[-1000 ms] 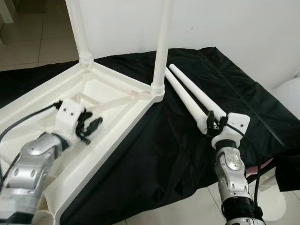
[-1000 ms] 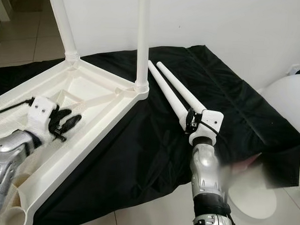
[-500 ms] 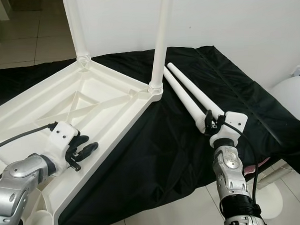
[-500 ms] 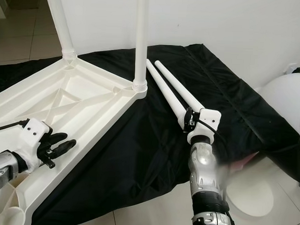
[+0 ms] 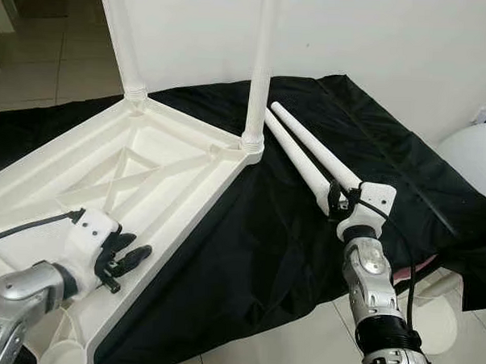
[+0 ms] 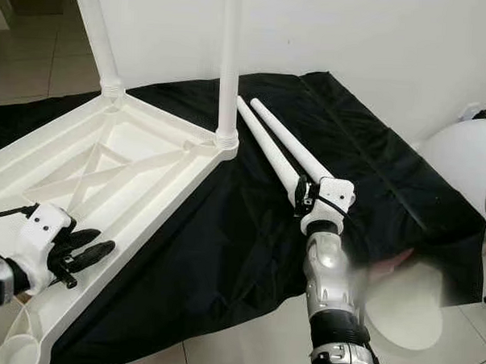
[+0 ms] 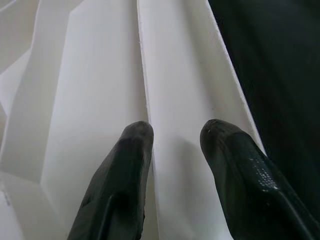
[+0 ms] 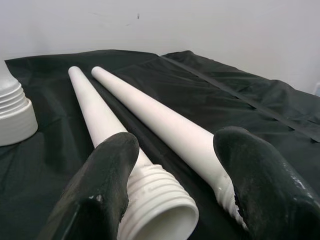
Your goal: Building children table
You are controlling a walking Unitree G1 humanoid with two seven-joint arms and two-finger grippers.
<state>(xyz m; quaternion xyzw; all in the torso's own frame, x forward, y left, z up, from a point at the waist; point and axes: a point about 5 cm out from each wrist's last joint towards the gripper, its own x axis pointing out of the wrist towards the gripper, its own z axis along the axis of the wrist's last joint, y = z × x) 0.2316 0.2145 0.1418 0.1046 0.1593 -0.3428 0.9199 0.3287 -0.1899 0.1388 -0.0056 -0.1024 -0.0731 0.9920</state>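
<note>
Right wrist view carries the relation that counts: two loose legs lie side by side on the black cloth, threaded ends toward the camera, long axes running away to the upper left of the frame. The right gripper has its jaws spread wide, empty, straddling both threaded ends, so the right arm is plainly the nearer one. Left eye view shows what that close picture lacks: the upturned tabletop at the left of the frame, two fitted legs standing upright at its upper corners, and the loose pair angling down from just beside one of those corners toward the right gripper. The left gripper, jaws parted and empty, sits low left at the tabletop's rim, with the left wrist view showing one finger on either side of a raised edge.
</note>
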